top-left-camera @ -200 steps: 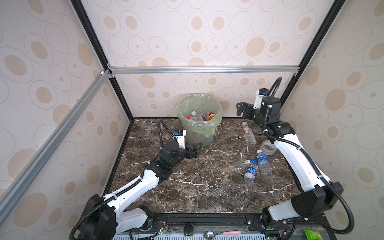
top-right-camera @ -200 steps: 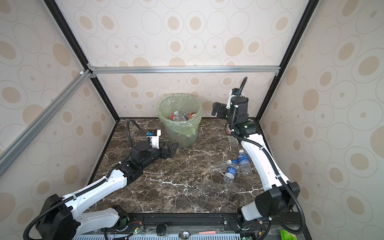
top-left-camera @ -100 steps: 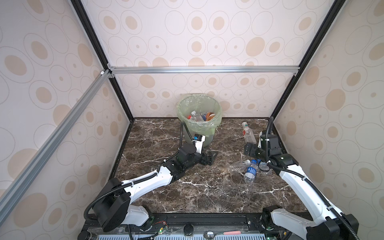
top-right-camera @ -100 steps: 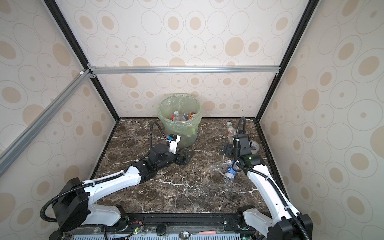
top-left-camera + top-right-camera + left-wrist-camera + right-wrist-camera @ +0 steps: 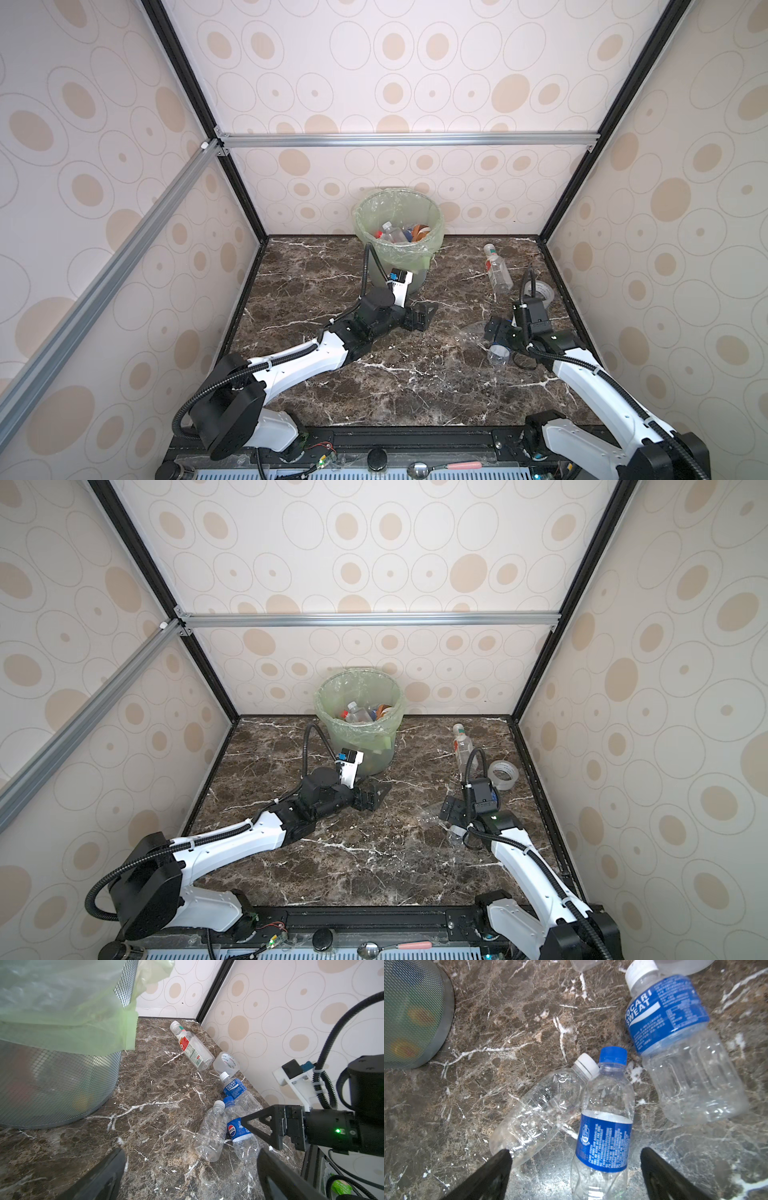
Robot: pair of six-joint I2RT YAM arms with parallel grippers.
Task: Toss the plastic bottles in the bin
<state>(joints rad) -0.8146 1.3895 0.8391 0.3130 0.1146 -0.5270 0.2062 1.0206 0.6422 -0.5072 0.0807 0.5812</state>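
While lying flat, blue-capped bottle [image 5: 605, 1126], cap [image 5: 612, 1054] toward far wall [image 5: 415, 178] (roughly)

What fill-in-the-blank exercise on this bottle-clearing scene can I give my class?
1. The bin is lined with a pale ____ plastic bag.
2. ____ plastic bottles lie on the marble table outside the bin.
3. The Pocari Sweat bottle has a ____ cap.
4. The right gripper, pointed at the blue-capped bottle, has its jaws ____.
Missing words: green; four; white; open.
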